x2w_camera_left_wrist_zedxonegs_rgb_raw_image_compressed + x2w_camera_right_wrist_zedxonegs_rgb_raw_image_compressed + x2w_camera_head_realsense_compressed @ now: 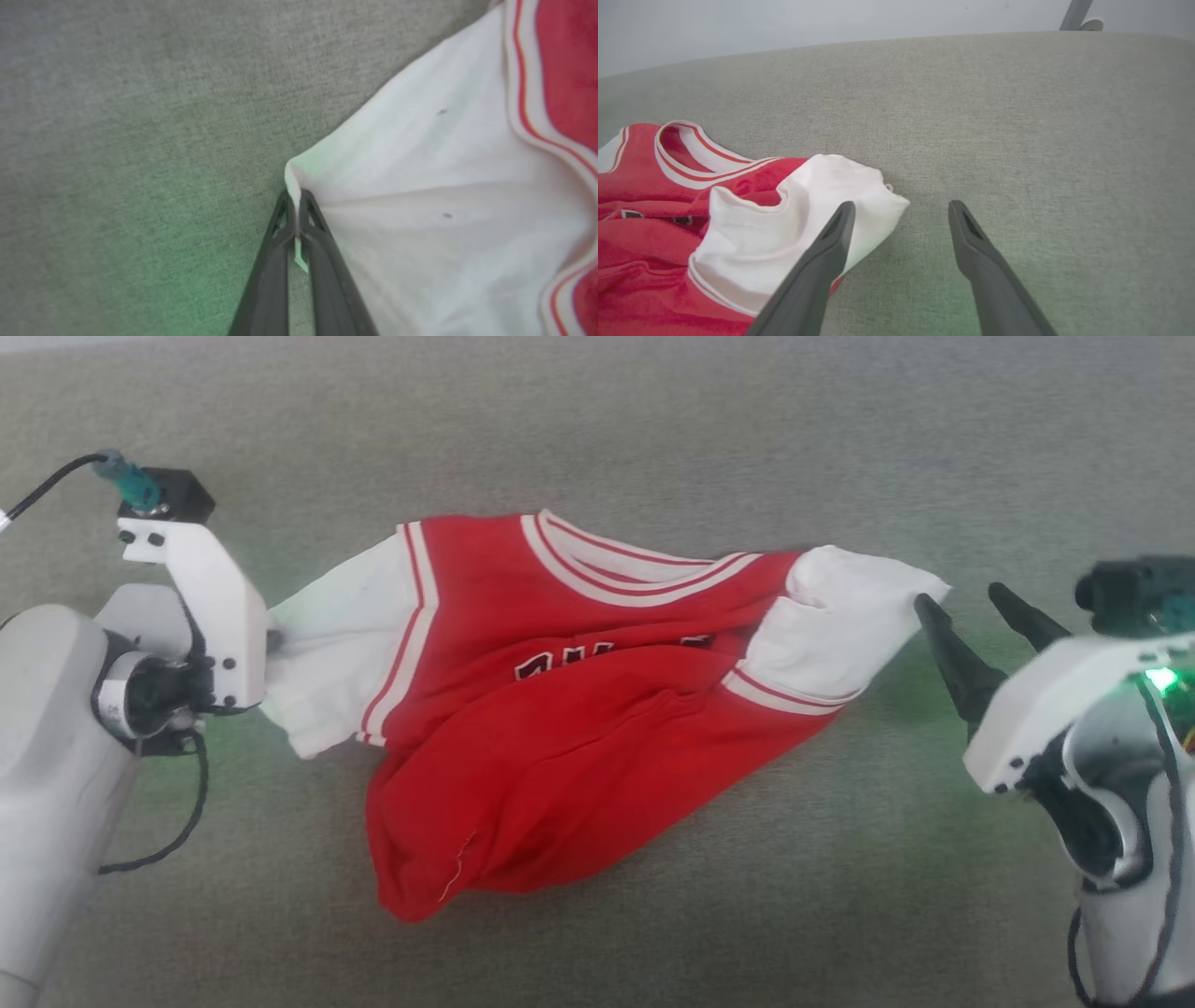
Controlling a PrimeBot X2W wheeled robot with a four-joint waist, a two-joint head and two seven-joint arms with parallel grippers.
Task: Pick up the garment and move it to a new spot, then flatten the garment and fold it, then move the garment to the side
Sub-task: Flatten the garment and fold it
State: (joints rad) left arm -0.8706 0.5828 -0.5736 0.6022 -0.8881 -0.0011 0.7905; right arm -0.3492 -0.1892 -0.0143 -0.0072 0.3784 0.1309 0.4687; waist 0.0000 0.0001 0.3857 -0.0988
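Garment (560,709): red, bunched. Left gripper (296,198): clamped on its white edge, thin bite. Right gripper (957,595): spread wide, empty, just beside opposite end. Risk: cloth slipping from thin bite on lifting.

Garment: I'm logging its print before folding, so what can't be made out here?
- Head view: a red fold covers the lower half of the garment lettering.
- Head view: the white bracket hides the left gripper fingers.
- Right wrist view: a right gripper finger overlaps the sleeve; contact unclear.

A grey woven surface (597,411) lies before a pale background (784,23).
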